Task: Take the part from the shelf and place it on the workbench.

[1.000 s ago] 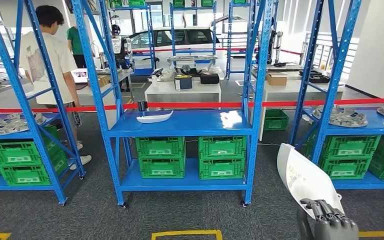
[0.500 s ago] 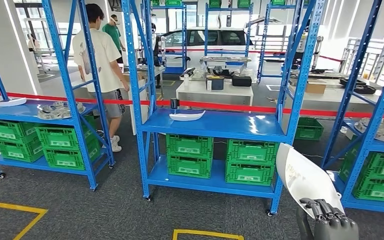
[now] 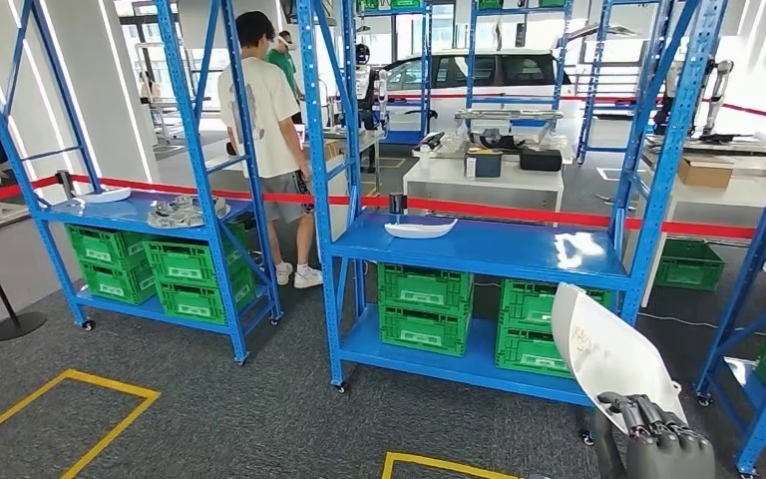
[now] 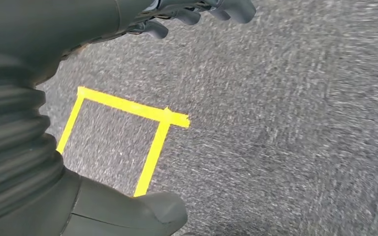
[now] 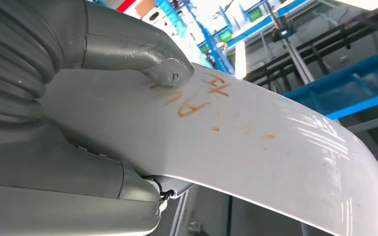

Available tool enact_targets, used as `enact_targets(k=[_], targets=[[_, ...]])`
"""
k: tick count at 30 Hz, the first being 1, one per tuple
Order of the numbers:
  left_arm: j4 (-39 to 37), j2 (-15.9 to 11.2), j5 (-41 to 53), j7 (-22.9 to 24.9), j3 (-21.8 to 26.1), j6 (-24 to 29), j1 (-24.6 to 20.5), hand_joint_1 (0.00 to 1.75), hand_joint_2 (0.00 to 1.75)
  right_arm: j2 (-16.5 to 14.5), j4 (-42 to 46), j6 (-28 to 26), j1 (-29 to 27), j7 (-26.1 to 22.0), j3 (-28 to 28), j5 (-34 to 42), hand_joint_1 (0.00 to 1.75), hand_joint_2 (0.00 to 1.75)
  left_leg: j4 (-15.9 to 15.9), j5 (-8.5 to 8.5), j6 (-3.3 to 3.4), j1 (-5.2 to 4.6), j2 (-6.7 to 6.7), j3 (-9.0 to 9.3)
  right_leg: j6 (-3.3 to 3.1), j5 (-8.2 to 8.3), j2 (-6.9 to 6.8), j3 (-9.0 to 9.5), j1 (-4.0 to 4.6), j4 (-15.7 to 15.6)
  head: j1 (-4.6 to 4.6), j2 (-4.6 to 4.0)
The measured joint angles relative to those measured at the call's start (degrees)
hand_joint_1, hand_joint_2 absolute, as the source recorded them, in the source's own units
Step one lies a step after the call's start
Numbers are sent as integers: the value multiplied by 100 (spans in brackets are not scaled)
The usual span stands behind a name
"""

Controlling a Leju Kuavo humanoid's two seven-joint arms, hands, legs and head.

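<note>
White curved plastic part (image 3: pixel 603 351) gripped in right hand (image 3: pixel 658 439), off the blue metal shelf (image 3: pixel 479 249); left hand (image 4: pixel 197 12) empty, fingers apart. Carrying step, probably; next, finding the workbench.

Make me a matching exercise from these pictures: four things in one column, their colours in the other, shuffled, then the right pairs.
Things:
1. part in the right hand
2. crates under the middle shelf
3. shelf frame
4. floor tape

Colours:
A. green
B. yellow
C. white
D. blue

Pairs: 1-C, 2-A, 3-D, 4-B
</note>
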State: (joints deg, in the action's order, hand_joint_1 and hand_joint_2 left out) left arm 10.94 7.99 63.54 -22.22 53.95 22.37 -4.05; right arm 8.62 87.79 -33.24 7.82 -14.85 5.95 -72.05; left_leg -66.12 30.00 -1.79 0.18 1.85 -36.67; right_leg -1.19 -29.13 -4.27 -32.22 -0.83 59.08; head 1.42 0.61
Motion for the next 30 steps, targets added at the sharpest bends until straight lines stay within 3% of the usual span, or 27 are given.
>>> enact_targets(k=[2,3,5,7,9,11,12,13,16,18,20,21,23,25,27,28,30], targets=[[5,-5,2,16,0,-25,-9,0,175,-2,13,5,4,8,1,-17,175,175,629,-175,70,-32,240,323,54,-20,-98,31,28,1,0,1],[7,-6,3,21,0,-31,-12,0,175,-3,21,7,5,7,2,-30,175,175,721,-175,108,-48,281,353,88,-24,-148,48,41,-11,0,1],[9,-5,4,27,-1,-32,-7,0,175,-5,30,9,7,6,2,-49,175,175,744,-203,178,-49,154,349,163,-33,-231,83,35,-40,1,2],[12,-2,4,27,1,-30,0,0,175,-8,34,15,8,3,6,-58,175,175,785,-247,243,-26,30,369,227,-162,-43,41,15,110,-4,1],[16,-3,4,25,2,-28,-9,0,175,-8,37,25,-2,4,10,-63,175,175,799,-278,292,-15,-98,371,257,-503,280,-238,0,718,-10,0],[18,-5,4,24,2,-27,-13,0,175,-7,38,38,-33,6,11,-65,175,175,789,-287,315,-27,-245,353,254,-780,389,-615,3,1450,-12,1],[17,-4,4,24,2,-27,-9,0,175,-7,38,45,-48,6,12,-66,175,175,780,-287,317,-33,-325,349,246,-770,399,-709,5,1601,-12,1],[17,-4,4,25,2,-27,-5,0,175,-7,38,52,-57,6,13,-66,175,175,770,-287,317,-35,-403,348,234,-648,408,-697,5,1524,-12,1],[17,2,4,40,2,-8,-6,0,175,-7,42,70,-51,4,13,-68,175,175,727,-275,285,-35,-618,337,180,-75,599,-236,-2,436,-10,0],[17,8,4,57,2,13,-2,0,175,-7,45,79,-47,4,12,-71,175,175,714,-280,217,-33,-728,299,145,37,697,-77,9,38,-9,1],[17,8,3,61,3,21,14,0,175,-7,46,76,-46,4,11,-72,175,175,733,-302,135,-26,-806,265,98,55,615,-76,19,7,-11,1],[16,9,2,60,4,21,22,0,175,-7,48,72,-46,3,11,-73,175,175,717,-289,105,-27,-767,249,64,70,569,-64,12,-17,-10,1],[16,13,2,60,4,22,18,0,175,-7,54,61,-46,1,11,-76,175,175,427,-97,48,-37,-532,105,-9,92,464,-36,-9,-66,2,1],[16,19,2,61,4,26,6,0,175,-7,57,54,-54,0,11,-81,175,175,-276,277,-2,-23,-297,-220,-50,88,353,-29,1,-73,10,1],[15,20,2,62,4,38,5,0,175,-8,58,53,-63,-6,11,-91,175,175,-815,461,-36,0,-246,-468,-60,80,234,-30,6,-71,8,1],[15,20,2,63,4,46,7,0,175,-9,58,53,-64,-13,11,-96,175,175,-803,401,-43,7,-233,-454,-60,77,180,-29,6,-70,8,1],[16,19,3,62,5,61,6,0,175,-9,58,59,-58,-31,11,-101,175,175,-179,59,-36,13,-116,-113,-40,63,70,-14,7,-62,8,0]])
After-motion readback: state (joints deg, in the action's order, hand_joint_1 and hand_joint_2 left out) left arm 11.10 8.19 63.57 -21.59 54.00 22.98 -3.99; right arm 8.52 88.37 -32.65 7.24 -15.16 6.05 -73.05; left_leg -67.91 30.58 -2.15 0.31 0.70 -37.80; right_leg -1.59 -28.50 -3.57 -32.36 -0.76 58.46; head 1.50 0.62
